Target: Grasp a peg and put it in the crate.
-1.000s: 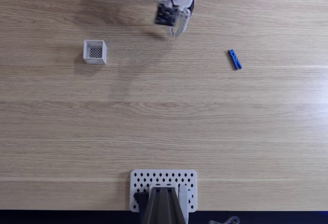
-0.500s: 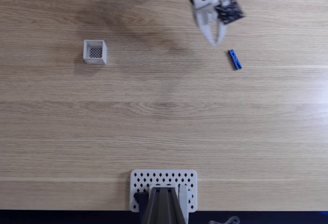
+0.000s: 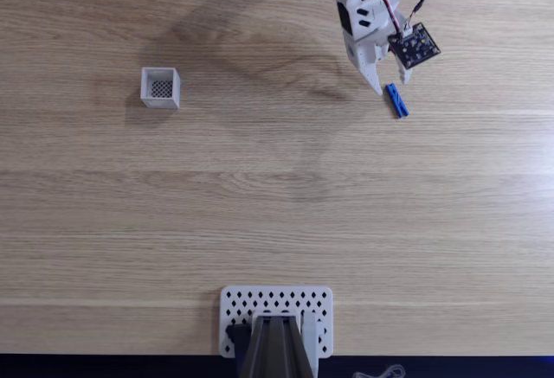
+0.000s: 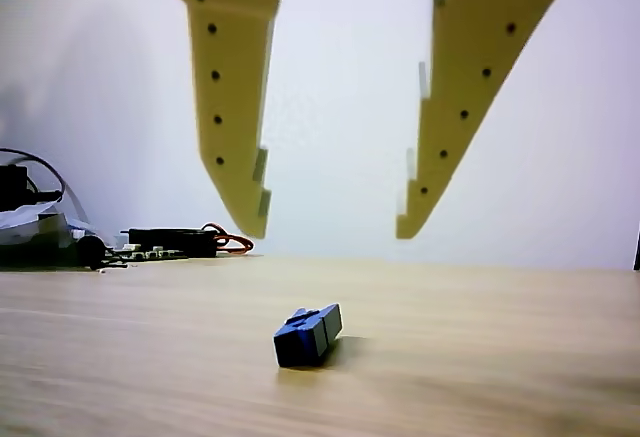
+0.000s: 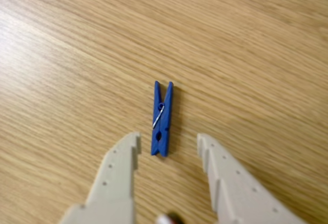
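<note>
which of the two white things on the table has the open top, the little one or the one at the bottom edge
The little crate, left in the fixed view: a square box with thin walls and a dark mesh floor. The perforated plate at the bottom edge is flat.

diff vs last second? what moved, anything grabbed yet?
In the fixed view the gripper swung from top centre rightward and slightly down, ending right beside the peg. The wrist view shows its fingers open around the peg's near end, nothing grasped. The peg and the crate have not moved; the crate holds nothing.
</note>
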`<state>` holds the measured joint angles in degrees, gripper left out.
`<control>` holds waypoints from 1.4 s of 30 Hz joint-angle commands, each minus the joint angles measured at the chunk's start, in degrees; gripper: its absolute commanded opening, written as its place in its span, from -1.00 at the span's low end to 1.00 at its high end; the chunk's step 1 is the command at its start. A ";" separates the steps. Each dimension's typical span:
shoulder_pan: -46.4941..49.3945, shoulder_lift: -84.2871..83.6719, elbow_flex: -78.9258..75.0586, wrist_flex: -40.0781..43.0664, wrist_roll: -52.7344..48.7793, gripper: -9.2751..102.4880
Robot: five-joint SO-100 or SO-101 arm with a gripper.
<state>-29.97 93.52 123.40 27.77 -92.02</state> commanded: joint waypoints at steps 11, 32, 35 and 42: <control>-2.55 -2.37 -5.36 -3.25 7.21 -0.48; -2.64 -8.35 -5.45 -8.61 7.38 -0.49; -2.64 -9.93 -5.36 -8.61 7.38 -0.49; -2.55 -10.46 -5.10 -8.00 7.38 -0.90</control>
<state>-33.13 82.35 120.67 19.34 -85.17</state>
